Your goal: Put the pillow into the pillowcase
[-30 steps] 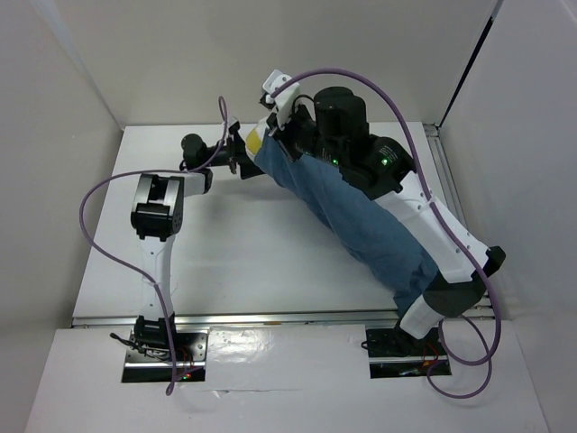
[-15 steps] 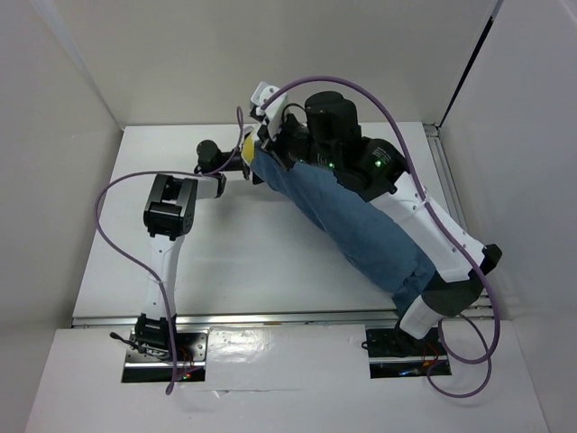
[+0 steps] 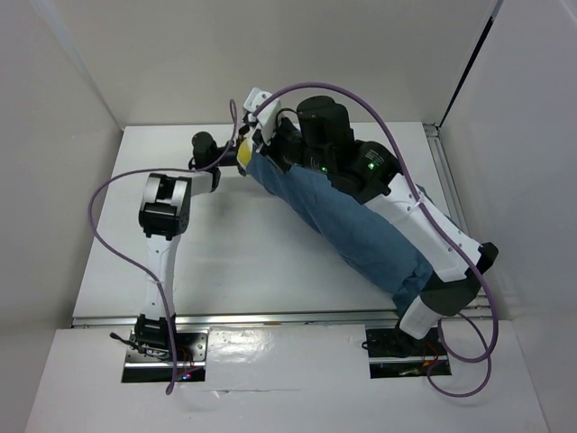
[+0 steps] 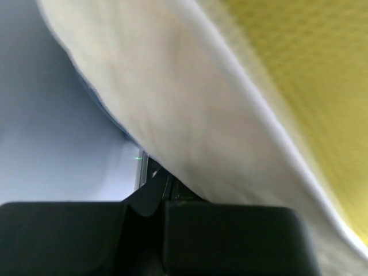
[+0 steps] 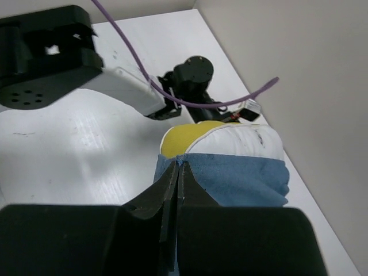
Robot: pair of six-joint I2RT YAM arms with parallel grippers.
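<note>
The left claw [image 4: 152,198] has moved in and closed tight at the pillow [image 4: 190,115]; the right claw [image 5: 177,167] still pinches the pillowcase [image 5: 241,178].

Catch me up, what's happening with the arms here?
The pillow is mostly inside the pillowcase, which lies along the right arm; only the pillow's white-and-yellow end sticks out. The right gripper is shut on the case's hem. The left gripper is shut at that exposed end; whether it grips is unclear.

White tabletop [image 3: 252,262] inside 3 plain pale walls [image 3: 270,54], silver rail [image 3: 270,318] along its near edge.
</note>
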